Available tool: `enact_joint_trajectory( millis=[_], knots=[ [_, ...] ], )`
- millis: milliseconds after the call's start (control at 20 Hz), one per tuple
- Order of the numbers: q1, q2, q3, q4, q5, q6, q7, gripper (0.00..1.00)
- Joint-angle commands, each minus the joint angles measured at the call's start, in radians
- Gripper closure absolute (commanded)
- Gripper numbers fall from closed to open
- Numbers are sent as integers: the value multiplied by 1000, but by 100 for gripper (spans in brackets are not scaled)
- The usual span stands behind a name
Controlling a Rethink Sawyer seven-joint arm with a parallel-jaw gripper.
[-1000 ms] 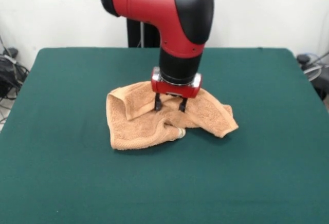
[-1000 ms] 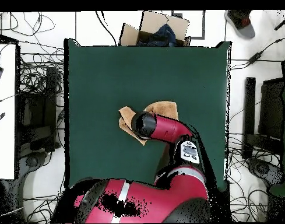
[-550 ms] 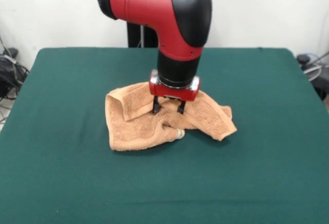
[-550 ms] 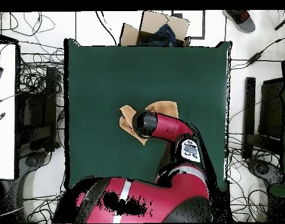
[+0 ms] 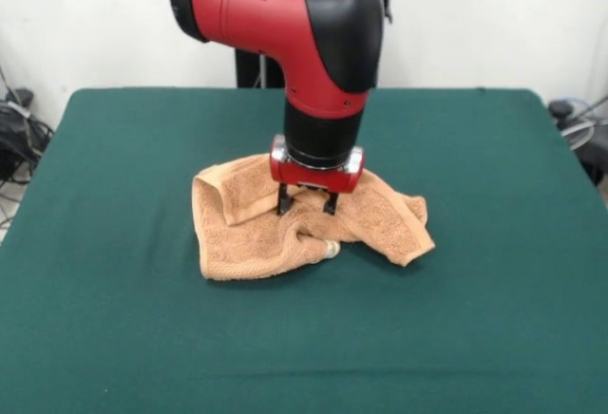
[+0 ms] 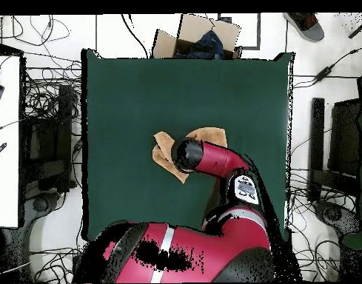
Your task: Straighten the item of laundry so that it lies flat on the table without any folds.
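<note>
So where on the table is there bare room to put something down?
The green table is bare between the towel and every edge: the widest strips lie along the near edge and both sides in the front view. The crowded part is the middle, where the gripper stands on the crumpled towel.

towel [image 5: 275, 234]: lies crumpled near the middle of the table [image 5: 114, 329], folded over itself
tag [image 5: 331, 248]: at the towel's near edge in the front view
gripper [image 5: 306, 207]: directly above the towel's middle, tips down on the cloth
arm [image 6: 213, 159]: in the overhead view covers most of the towel
cardboard box [image 6: 195, 37]: off the table, just beyond its top edge in the overhead view
</note>
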Motion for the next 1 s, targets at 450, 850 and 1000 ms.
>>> enact_joint_trajectory(
  millis=[450,850,1000],
  knots=[
    [-15,33,46,275,209,-56,393,0],
    [32,-73,30,496,365,-75,488,0],
    [14,-73,65,545,396,-127,498,0]
  ],
)
